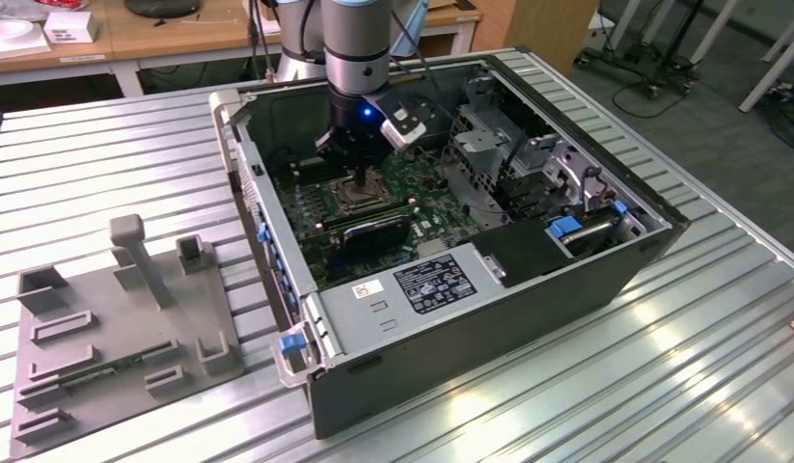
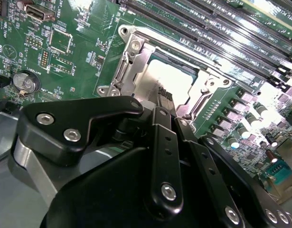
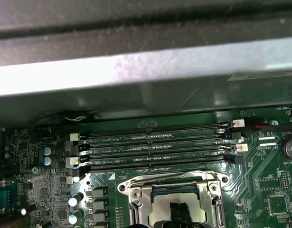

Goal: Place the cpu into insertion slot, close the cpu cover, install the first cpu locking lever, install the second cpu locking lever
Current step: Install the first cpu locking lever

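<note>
The small square cpu [image 2: 170, 81] with its dull silver-grey metal top lies flat in the insertion slot [image 2: 136, 71], the square socket with a silvery metal rim on the green motherboard [image 2: 74, 42]. In both wrist views the chip's pale top shows through the large window of the cpu cover [image 3: 176, 183], the thin silvery metal frame plate, which lies down over the socket with the chip framed inside it.

The robot's black hand [image 2: 165, 96] stands right over the chip. In the first wrist view its two dark fingertips [image 3: 180, 211] are pressed together side by side, with nothing between them, and they meet the chip's top or stand just above it; which of the two I cannot tell.

Just beside the socket run the long black memory slots [image 3: 155, 147], parallel to one edge of it. A round silver coin battery [image 2: 25, 81] sits on the board well apart from the socket.

In the exterior view the grey arm [image 1: 361, 58] reaches down into the open dark computer case [image 1: 500, 318], which lies on its side on the ribbed metal worktop [image 1: 705, 367]. Towards the exterior view's left a grey fixture plate [image 1: 114, 338] with upright blocks rests on the same worktop, apart from the case.
</note>
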Robot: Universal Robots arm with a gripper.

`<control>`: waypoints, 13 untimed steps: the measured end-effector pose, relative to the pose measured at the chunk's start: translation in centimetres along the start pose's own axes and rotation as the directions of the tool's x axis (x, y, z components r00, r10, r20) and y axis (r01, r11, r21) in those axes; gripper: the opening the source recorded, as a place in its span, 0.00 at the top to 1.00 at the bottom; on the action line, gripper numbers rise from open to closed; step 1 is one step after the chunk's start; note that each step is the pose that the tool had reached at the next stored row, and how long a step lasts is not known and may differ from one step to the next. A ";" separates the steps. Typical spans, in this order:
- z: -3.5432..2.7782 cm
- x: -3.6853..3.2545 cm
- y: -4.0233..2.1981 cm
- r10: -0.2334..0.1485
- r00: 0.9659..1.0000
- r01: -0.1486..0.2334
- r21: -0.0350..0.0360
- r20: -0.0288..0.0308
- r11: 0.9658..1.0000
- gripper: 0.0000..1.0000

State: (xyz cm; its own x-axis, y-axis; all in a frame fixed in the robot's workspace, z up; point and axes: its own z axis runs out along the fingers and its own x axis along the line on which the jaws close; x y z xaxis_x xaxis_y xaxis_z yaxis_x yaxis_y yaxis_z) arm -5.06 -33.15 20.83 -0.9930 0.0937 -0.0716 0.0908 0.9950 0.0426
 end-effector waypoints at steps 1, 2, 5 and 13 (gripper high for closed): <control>0.00 0.00 0.00 0.000 1.000 0.000 0.000 0.000 1.000 0.90; 0.00 0.00 0.00 0.000 1.000 0.000 0.000 -0.001 1.000 0.90; 0.00 0.00 0.00 0.000 1.000 0.000 0.000 -0.002 1.000 0.90; -0.24 -0.04 0.01 0.000 1.000 0.000 0.000 -0.005 1.000 0.90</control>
State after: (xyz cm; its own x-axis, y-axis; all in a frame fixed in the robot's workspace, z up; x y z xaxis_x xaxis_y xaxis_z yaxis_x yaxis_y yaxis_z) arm -5.03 -33.14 21.07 -0.9934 0.0937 -0.0662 0.0910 0.9950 0.0423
